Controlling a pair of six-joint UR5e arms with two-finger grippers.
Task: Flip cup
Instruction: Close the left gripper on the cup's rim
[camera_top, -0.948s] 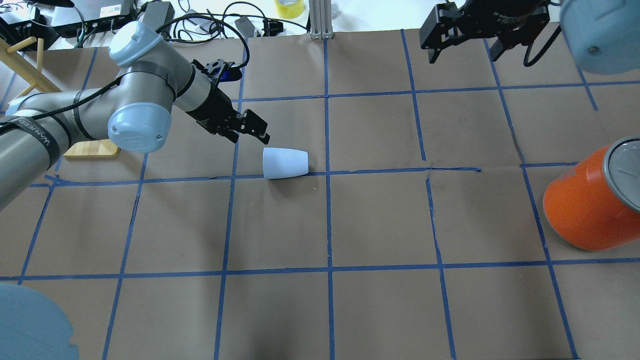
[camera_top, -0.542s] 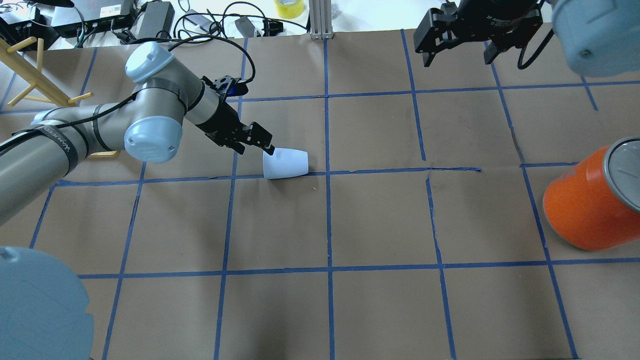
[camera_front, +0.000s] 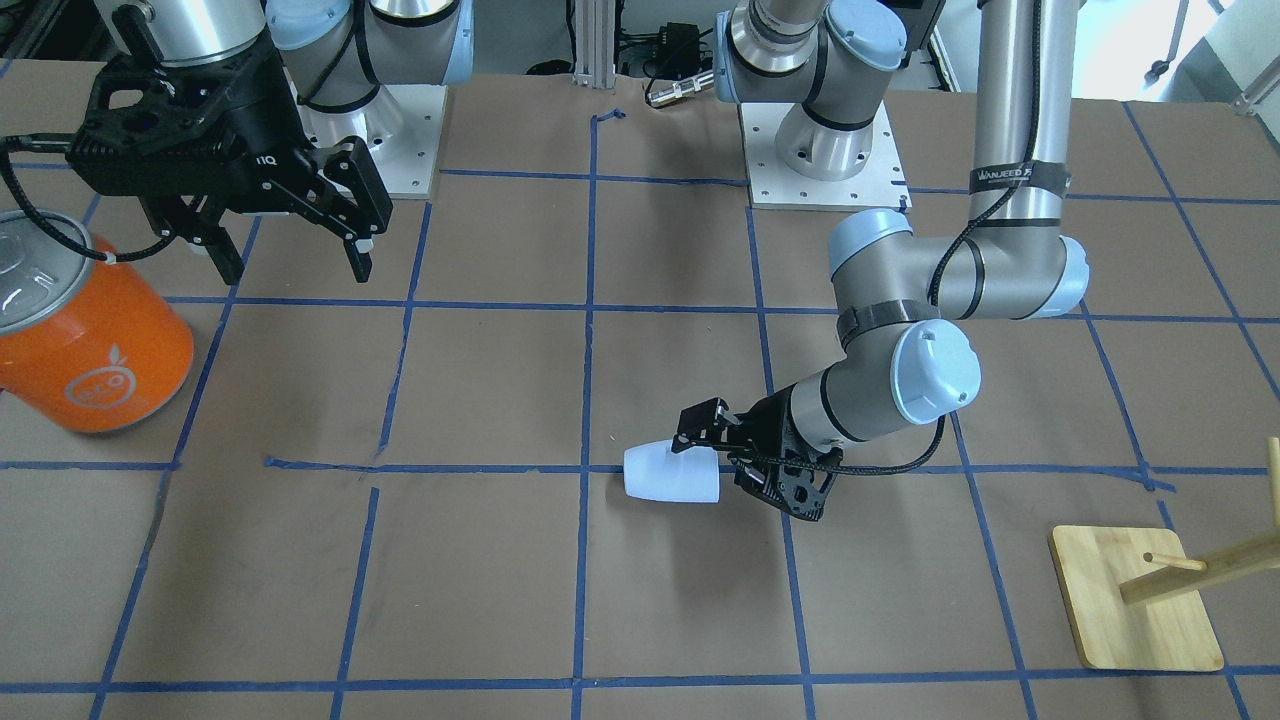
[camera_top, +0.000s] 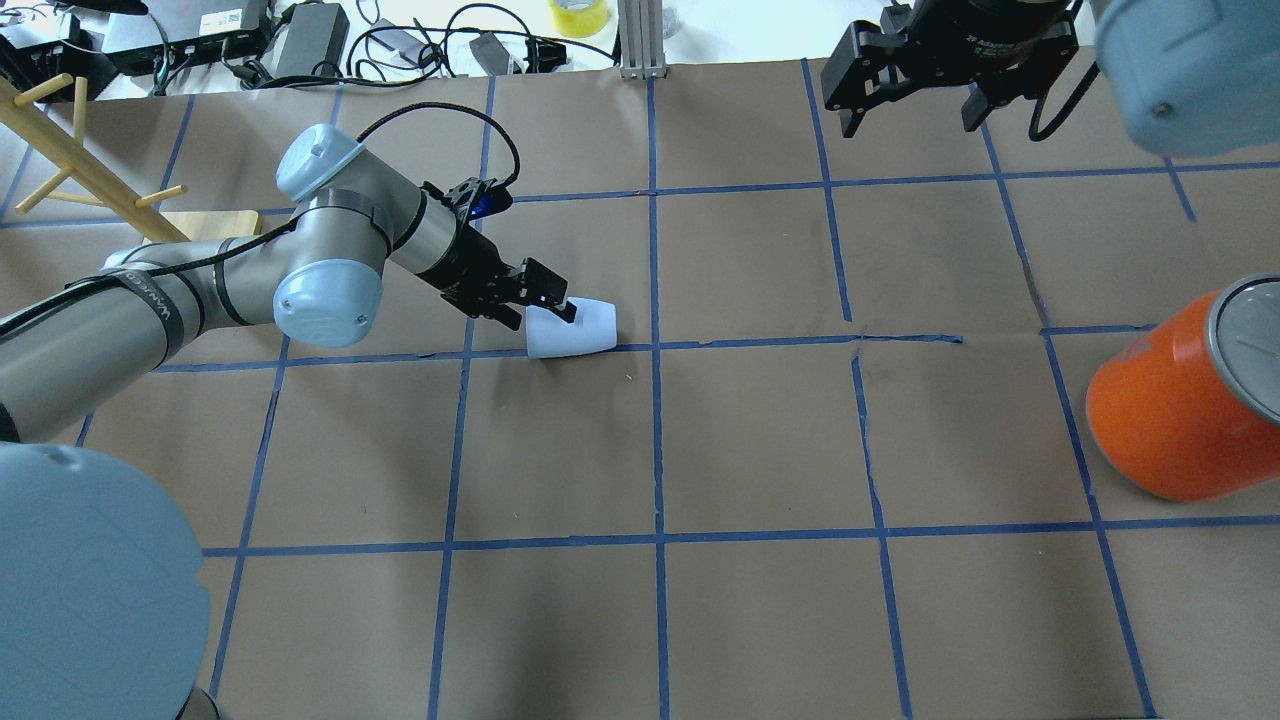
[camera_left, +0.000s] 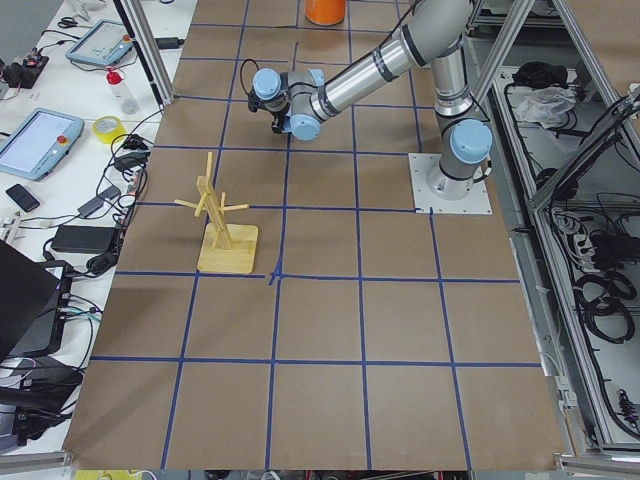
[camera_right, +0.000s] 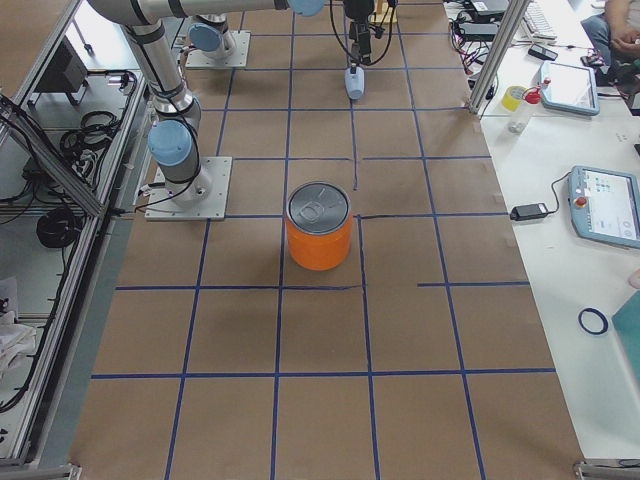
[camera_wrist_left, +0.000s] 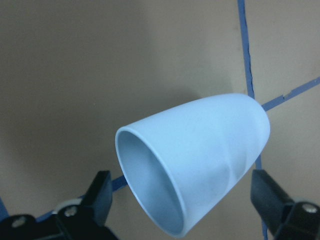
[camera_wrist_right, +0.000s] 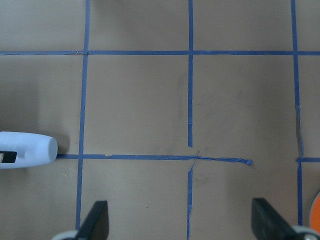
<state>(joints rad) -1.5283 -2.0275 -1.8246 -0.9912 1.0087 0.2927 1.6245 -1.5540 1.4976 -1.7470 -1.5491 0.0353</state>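
The pale blue-white cup (camera_top: 580, 328) lies on its side on the brown paper, rim toward my left arm. It also shows in the front view (camera_front: 668, 473), the left wrist view (camera_wrist_left: 210, 150), the right wrist view (camera_wrist_right: 30, 150) and the right-side view (camera_right: 354, 82). My left gripper (camera_top: 543, 313) is open at the cup's rim end, one finger on each side, with gaps showing in the left wrist view (camera_wrist_left: 182, 200). It also shows in the front view (camera_front: 720, 462). My right gripper (camera_top: 912, 112) hangs open and empty high over the far right of the table, seen too in the front view (camera_front: 292, 262).
A large orange can (camera_top: 1170, 420) stands at the right edge, also in the front view (camera_front: 95, 350). A wooden peg stand (camera_front: 1135, 600) sits on the left side, behind my left arm (camera_top: 80, 170). Cables and boxes lie beyond the far edge.
My left gripper has moved right and down to the cup, and its fingers now straddle the rim end. The cup has not moved. The right gripper has drifted slightly left.
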